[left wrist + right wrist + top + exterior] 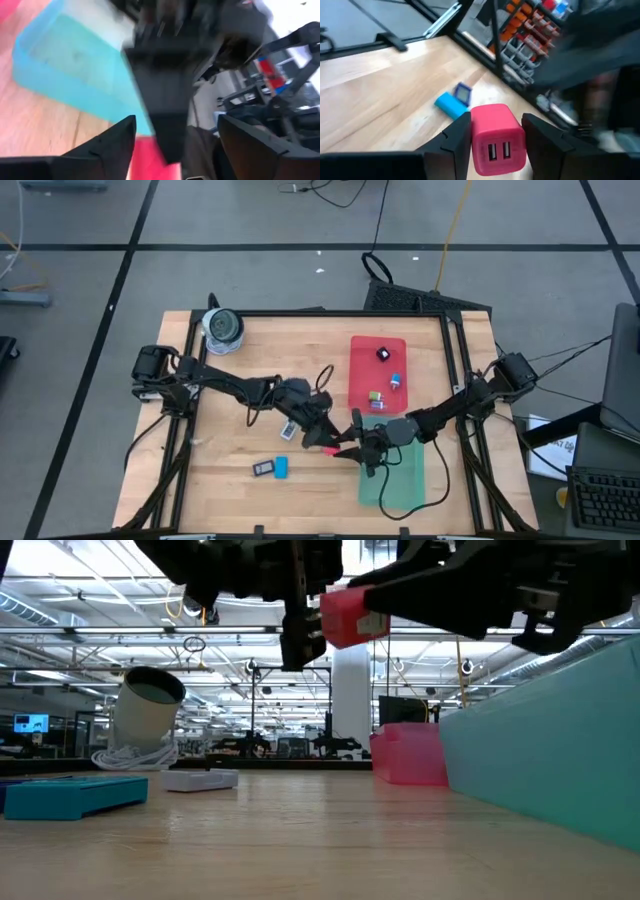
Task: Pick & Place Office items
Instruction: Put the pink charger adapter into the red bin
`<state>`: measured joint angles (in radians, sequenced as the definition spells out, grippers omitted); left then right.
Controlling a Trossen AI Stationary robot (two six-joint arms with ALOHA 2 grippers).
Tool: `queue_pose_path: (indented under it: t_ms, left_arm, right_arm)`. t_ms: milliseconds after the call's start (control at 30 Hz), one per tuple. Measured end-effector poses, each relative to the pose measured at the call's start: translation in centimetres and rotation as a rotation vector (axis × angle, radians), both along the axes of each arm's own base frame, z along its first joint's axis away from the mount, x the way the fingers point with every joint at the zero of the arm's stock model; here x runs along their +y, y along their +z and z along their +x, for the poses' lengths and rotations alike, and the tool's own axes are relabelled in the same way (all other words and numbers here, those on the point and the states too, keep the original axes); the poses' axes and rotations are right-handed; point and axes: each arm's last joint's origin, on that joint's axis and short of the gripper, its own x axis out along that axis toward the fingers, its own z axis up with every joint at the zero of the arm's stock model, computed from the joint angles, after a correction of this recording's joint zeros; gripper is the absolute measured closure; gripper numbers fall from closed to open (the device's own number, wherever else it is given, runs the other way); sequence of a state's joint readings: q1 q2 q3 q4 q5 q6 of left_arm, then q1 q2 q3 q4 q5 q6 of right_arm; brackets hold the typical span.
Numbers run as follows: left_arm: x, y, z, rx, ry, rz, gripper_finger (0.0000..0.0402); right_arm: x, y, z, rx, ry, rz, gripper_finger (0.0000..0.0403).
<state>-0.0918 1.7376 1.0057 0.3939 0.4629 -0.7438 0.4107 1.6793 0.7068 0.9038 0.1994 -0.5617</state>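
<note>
wooden table (pixel 230 490) — two trays, one pink charger (pixel 497 137) clenched in right tool (pixel 496 135), left tool (pixel 322 442) released

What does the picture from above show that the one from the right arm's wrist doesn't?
Only the top view shows the red tray with small pieces in it, the green tray, the grey roll and both arms meeting mid-table. Only the wrist view shows the pink block's two slots, as the right gripper holds it. Both show the blue bar and dark block on the table.
</note>
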Motion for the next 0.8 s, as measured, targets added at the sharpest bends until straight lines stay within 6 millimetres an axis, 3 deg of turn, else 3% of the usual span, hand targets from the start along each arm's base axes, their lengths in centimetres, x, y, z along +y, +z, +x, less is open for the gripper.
queue_pose_path:
  t_ms: [167,333,600,800]
  left_arm:
    - [2.6,0.6,-0.1,-0.027,-0.048,-0.021,0.0085]
    - [4.2,1.9,-0.6,-0.114,-0.061,0.065,0.0067]
    - [3.9,3.0,-1.4,-0.174,-0.002,0.276,0.0075]
    - [2.7,3.4,-1.9,-0.206,0.054,0.494,0.0087]
  right_arm:
    - [0.1,0.1,0.0,0.002,0.016,0.043,0.026]
    - [-0.1,1.1,-0.4,0.021,-0.001,0.121,0.0261]
    - [-2.0,4.5,-3.3,0.141,-0.108,0.232,0.0261]
    - [-4.8,3.5,-7.1,0.095,-0.25,0.323,0.0261]
